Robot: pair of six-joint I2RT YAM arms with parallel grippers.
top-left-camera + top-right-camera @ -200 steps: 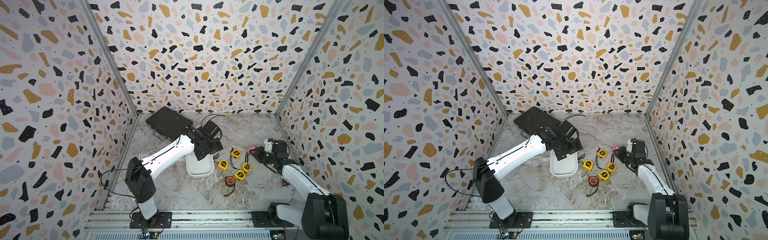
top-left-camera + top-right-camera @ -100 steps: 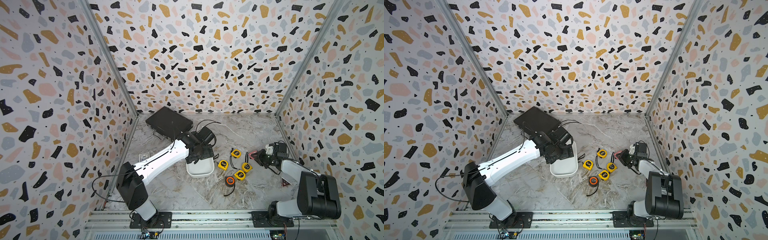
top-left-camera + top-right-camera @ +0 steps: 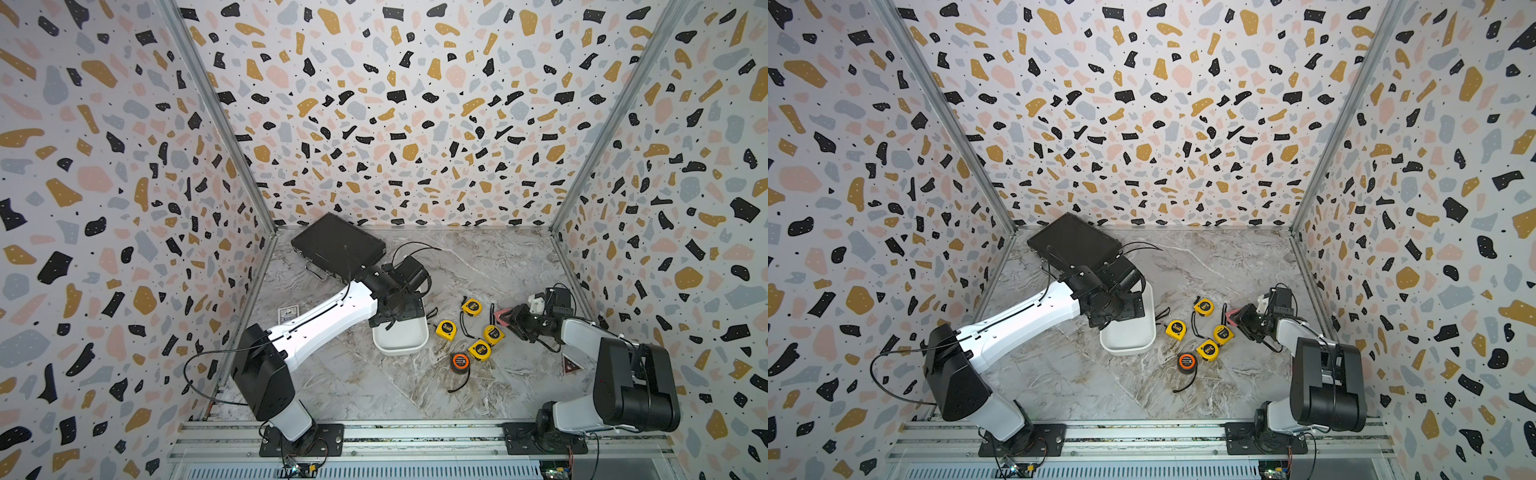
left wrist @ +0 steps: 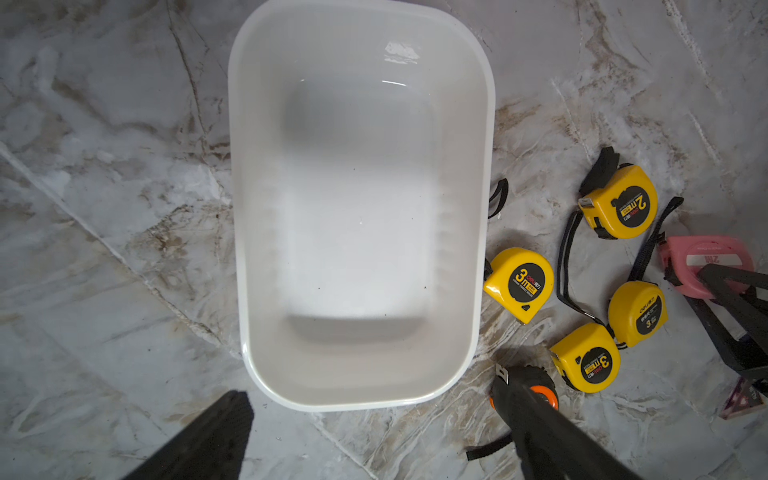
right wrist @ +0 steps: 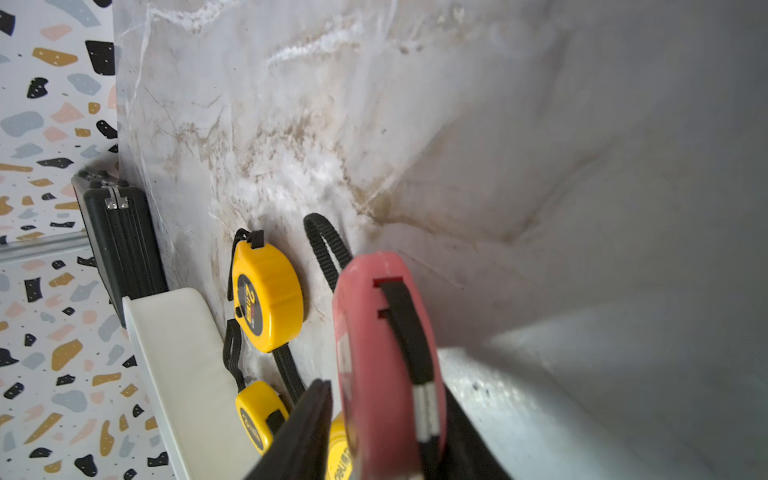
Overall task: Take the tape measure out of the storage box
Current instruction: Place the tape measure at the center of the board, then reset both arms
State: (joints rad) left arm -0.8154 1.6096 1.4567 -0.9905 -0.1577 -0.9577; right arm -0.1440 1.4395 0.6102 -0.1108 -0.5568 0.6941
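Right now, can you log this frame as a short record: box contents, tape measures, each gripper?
storage box: empty
yellow tape measures: four, on the table beside the box
black-and-orange tape measure: on the table, near them
pink tape measure: between the fingers of the right gripper
left gripper: open, above the storage box
right gripper: grip on it unclear
black case: near the back wall

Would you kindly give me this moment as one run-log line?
storage box: empty | left pincer: open, above box | right pincer: around pink tape measure, grip unclear | four yellow tape measures, black-orange one: on table
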